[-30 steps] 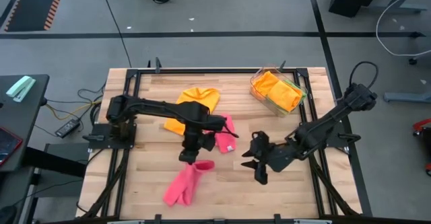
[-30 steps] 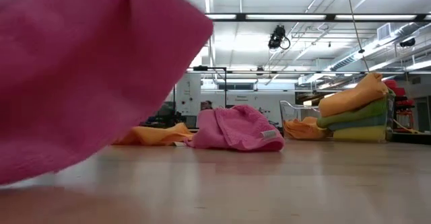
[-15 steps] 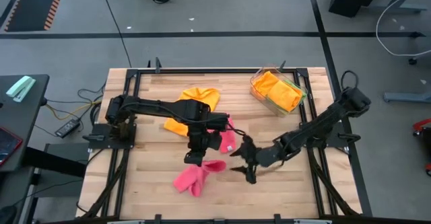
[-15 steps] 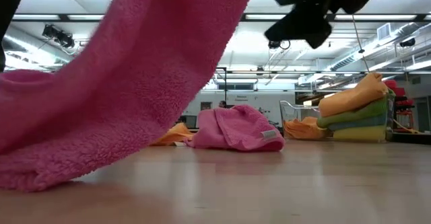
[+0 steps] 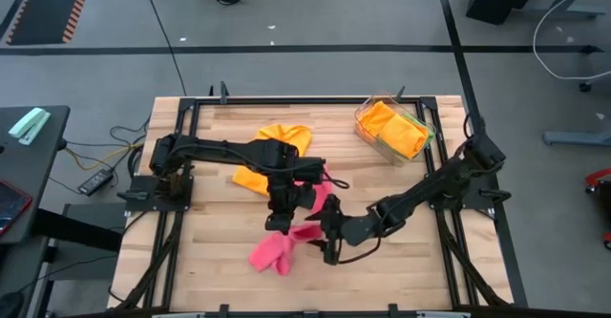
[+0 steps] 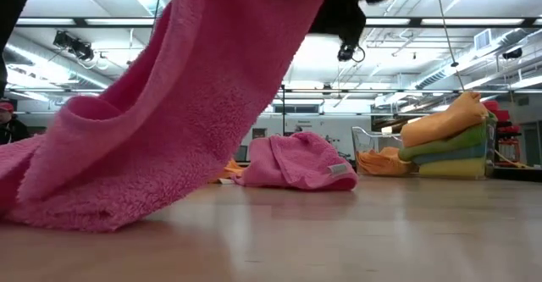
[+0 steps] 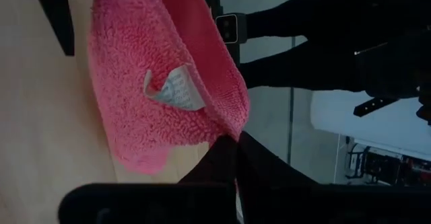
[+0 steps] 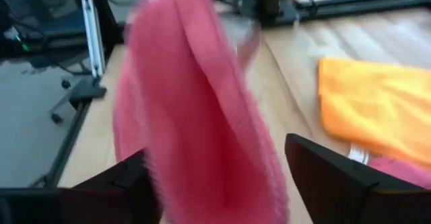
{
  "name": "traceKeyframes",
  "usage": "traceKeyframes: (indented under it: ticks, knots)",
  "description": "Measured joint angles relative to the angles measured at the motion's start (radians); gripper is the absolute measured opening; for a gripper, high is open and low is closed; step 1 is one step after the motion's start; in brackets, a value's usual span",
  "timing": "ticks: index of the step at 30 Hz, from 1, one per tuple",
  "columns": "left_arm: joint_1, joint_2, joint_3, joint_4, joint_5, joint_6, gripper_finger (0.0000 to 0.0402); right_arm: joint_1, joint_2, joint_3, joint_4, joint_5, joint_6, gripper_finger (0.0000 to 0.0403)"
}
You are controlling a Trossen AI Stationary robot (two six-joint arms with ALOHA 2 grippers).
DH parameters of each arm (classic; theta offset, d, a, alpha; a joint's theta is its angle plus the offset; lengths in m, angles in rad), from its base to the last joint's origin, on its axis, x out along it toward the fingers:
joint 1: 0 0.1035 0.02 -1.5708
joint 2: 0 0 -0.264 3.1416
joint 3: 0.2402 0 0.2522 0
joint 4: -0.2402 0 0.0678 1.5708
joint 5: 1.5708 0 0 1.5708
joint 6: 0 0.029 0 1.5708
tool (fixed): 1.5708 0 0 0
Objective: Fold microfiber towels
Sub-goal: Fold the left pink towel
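A pink microfiber towel (image 5: 272, 251) hangs from my left gripper (image 7: 236, 138), which is shut on it above the table's middle (image 5: 279, 222). Its lower end rests bunched on the wood (image 6: 76, 206). My right gripper (image 5: 325, 234) is open just right of it. In the right wrist view its two fingers stand on either side of the hanging towel (image 8: 195, 116). A second pink towel (image 5: 322, 189) and an orange towel (image 5: 272, 151) lie crumpled farther back. My left gripper pinches the pink towel's hemmed edge (image 7: 232, 120) between its two shut fingers, close to the white label (image 7: 176, 89). The fingers slant down toward the table's near edge. The towel hangs slack below them, its lower end on the table. My right gripper: whether its open fingers touch the towel between them, I cannot tell.
A clear tray (image 5: 361, 119) with folded orange, yellow and green towels stands at the far right of the table; it also shows in the low view (image 6: 373, 138). Bare wood lies along the near edge and at the near right.
My right gripper has come down and toward the table's left, from the right half up to the hanging pink towel. My left gripper has risen a little; the towel's lower end has slid toward the right and bunched up.
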Motion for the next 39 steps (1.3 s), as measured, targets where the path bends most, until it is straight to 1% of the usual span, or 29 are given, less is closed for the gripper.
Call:
traceKeyframes:
  ticks: [3, 5, 8, 11, 13, 14, 16, 18, 20, 22, 24, 26, 28, 31, 35, 37, 39]
  knots:
    - [0.001, 0.0, 0.013, -0.005, -0.001, -0.005, 0.0006, 0.0, -0.03, 0.001, 0.001, 0.0, -0.032, 0.0262]
    - [0.001, -0.001, 0.028, 0.001, -0.001, -0.004, 0.0007, 0.001, -0.039, 0.001, -0.011, -0.011, -0.041, 0.0227]
    - [0.002, -0.002, 0.034, -0.004, -0.009, -0.001, 0.0005, 0.001, -0.039, 0.001, -0.027, -0.058, -0.04, 0.0159]
    - [-0.002, -0.002, 0.035, -0.032, -0.013, 0.025, 0.0007, 0.004, -0.042, 0.002, -0.029, -0.116, -0.007, 0.0078]
    - [-0.016, -0.002, 0.034, -0.06, -0.05, 0.049, 0.0017, 0.012, -0.062, 0.017, -0.069, -0.139, -0.004, 0.0027]
    - [-0.025, -0.002, 0.027, -0.056, -0.068, 0.064, 0.0023, 0.013, -0.074, 0.031, -0.09, -0.153, -0.004, 0.0014]
    - [-0.044, -0.001, 0.019, -0.055, -0.094, 0.09, 0.003, 0.013, -0.102, 0.065, -0.194, -0.167, 0.052, 0.0011]
    - [-0.064, -0.001, 0.016, -0.023, -0.094, 0.099, 0.0031, 0.012, -0.119, 0.109, -0.312, -0.223, 0.116, 0.0009]
    - [-0.082, -0.001, 0.016, 0.031, -0.09, 0.07, 0.0026, 0.009, -0.132, 0.156, -0.411, -0.291, 0.151, 0.0008]
    - [-0.099, -0.001, 0.023, 0.07, -0.091, 0.061, 0.0025, 0.016, -0.136, 0.201, -0.469, -0.332, 0.167, 0.0008]
    - [-0.111, -0.001, 0.035, 0.096, -0.102, 0.062, 0.0036, 0.019, -0.137, 0.225, -0.524, -0.361, 0.179, 0.0007]
    - [-0.115, -0.002, 0.035, 0.098, -0.146, 0.056, 0.0058, 0.017, -0.133, 0.239, -0.544, -0.397, 0.221, 0.0007]
    - [-0.115, -0.002, 0.034, 0.096, -0.177, 0.035, 0.0091, 0.007, -0.133, 0.258, -0.577, -0.45, 0.284, 0.0007]
    - [-0.112, -0.002, 0.034, 0.117, -0.182, 0.004, 0.0145, -0.001, -0.133, 0.294, -0.638, -0.522, 0.362, 0.0007]
    - [-0.119, -0.002, 0.034, 0.196, -0.187, -0.005, 0.021, 0.002, -0.133, 0.355, -0.767, -0.577, 0.426, 0.0006]
    - [-0.125, -0.002, 0.034, 0.235, -0.188, 0.0, 0.0232, 0.002, -0.133, 0.374, -0.811, -0.591, 0.445, 0.0006]
    - [-0.126, -0.002, 0.034, 0.277, -0.199, 0.001, 0.0244, 0.002, -0.134, 0.385, -0.823, -0.598, 0.458, 0.0006]
